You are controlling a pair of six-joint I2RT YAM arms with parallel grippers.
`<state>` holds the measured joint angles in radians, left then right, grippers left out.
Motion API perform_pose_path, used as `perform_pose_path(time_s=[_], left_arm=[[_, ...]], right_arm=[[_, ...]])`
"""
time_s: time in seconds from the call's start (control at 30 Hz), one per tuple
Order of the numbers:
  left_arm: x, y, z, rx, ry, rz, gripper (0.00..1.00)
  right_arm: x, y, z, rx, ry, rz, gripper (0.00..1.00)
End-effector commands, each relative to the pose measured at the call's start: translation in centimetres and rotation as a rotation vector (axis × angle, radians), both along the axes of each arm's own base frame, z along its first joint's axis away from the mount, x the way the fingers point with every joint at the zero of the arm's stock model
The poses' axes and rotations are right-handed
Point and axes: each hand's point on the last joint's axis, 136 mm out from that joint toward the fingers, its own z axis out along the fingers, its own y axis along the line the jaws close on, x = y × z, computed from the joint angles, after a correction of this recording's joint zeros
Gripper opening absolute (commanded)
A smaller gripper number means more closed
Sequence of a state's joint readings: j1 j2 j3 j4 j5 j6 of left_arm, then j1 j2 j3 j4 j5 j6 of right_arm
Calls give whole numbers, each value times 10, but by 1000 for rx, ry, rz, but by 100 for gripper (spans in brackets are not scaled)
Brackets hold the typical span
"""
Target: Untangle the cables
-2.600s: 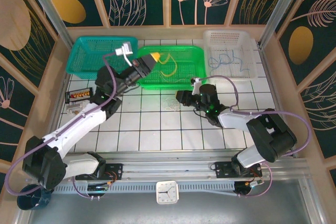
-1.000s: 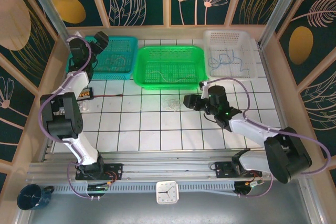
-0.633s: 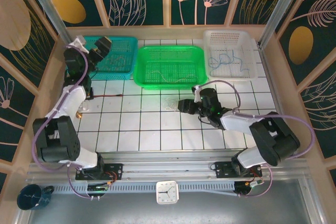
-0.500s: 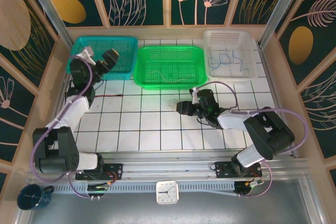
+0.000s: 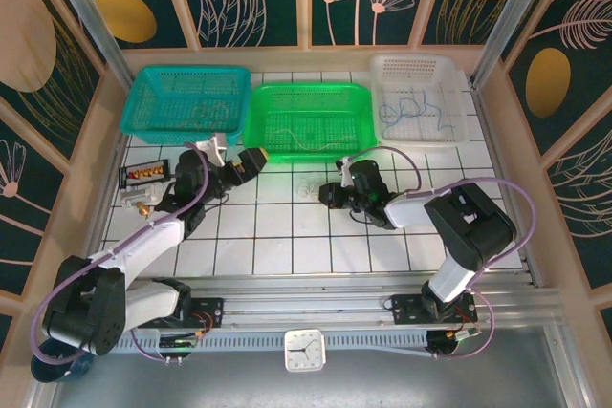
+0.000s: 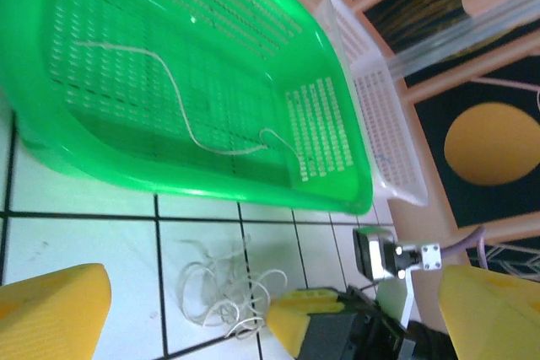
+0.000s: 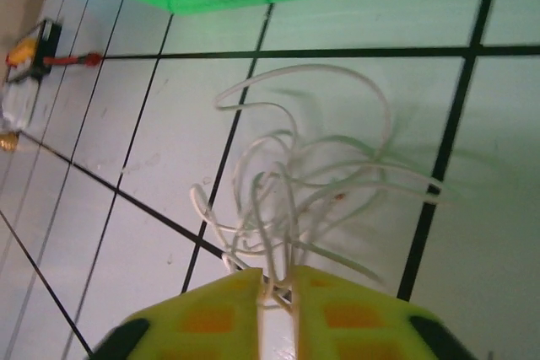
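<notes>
A small clump of pale thin cables lies on the white tiles just in front of the green tray. My right gripper is at the clump's right edge. In the right wrist view its yellow fingers are shut on several strands of the clump. My left gripper hovers to the left of the clump, facing it, jaws wide open and empty. Its fingers frame the clump and the right gripper's yellow tip. One pale cable lies in the green tray.
Blue cables lie in the white basket at the back right. The teal basket at the back left holds thin yellowish wires. Small connector parts and a red wire lie on the left tiles.
My left arm swung away from the teal basket and down to the tiles, now facing the clump. The right gripper slid left to the clump and shut on its strands.
</notes>
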<state>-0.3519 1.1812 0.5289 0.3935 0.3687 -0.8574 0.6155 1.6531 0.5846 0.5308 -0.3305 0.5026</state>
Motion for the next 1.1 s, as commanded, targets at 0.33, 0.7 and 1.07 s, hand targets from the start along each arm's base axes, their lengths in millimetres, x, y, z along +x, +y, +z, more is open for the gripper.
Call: perform_pose_path(time_s=[0.33,0.7,1.07], left_arm=[[-12,-38,-33,81,1,-107,99],[-9,-57,-38,105,-29,-177,99],[-15,-73,-32,94,-66,-248,99]], right_arm=[[-8,0,38,35,-92,42,0],[-18,-3,76,59,-173,76,0],[-15,-4,95,75,-204,80,0]])
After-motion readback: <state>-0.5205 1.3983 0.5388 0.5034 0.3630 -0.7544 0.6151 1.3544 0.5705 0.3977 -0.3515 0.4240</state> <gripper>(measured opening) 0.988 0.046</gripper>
